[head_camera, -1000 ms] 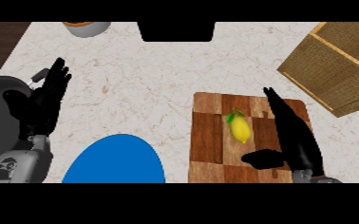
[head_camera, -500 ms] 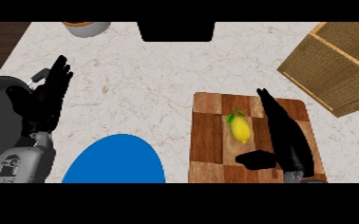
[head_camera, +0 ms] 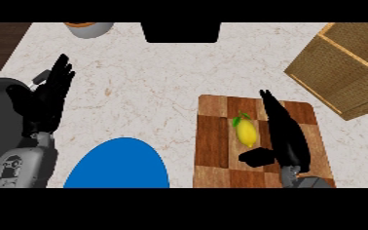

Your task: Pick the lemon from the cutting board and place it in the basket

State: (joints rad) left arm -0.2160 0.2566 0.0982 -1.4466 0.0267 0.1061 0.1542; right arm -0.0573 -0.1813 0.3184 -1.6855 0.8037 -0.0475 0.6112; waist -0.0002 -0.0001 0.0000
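Lying on the cutting board (head_camera: 215, 141), near its middle, with a green leaf at the far end: lemon (head_camera: 247, 132), just left of the right hand (head_camera: 283, 134). Stretched flat along the board beside the fruit, fingers (head_camera: 270, 106) straight and pointing away from the robot, thumb (head_camera: 256, 157) bent inward below the lemon's near end. Open, then, holding nothing; fingers close alongside the lemon, though cannot tell whether touching it or only just beside. Lemon set between the long fingers on its right and the thumb at its near side, still resting on the wood.

Resting open near the left edge, fingers up and straight, over the pale speckled counter (head_camera: 158, 73): left hand (head_camera: 50, 97), well apart from the board and carrying nothing.

Sitting at the far right, turned at an angle and well apart from the lemon: woven basket (head_camera: 338, 68), cut off by the right edge so only part of its rim and wall shows. Showing at the lower left, cut off at the bottom: blue plate (head_camera: 119, 165). Peeking in at the far edge, mostly cropped: grey bowl (head_camera: 90, 28) with something orange inside, too little visible to name. Hidden under the right hand and forearm: part of the right side of the board.
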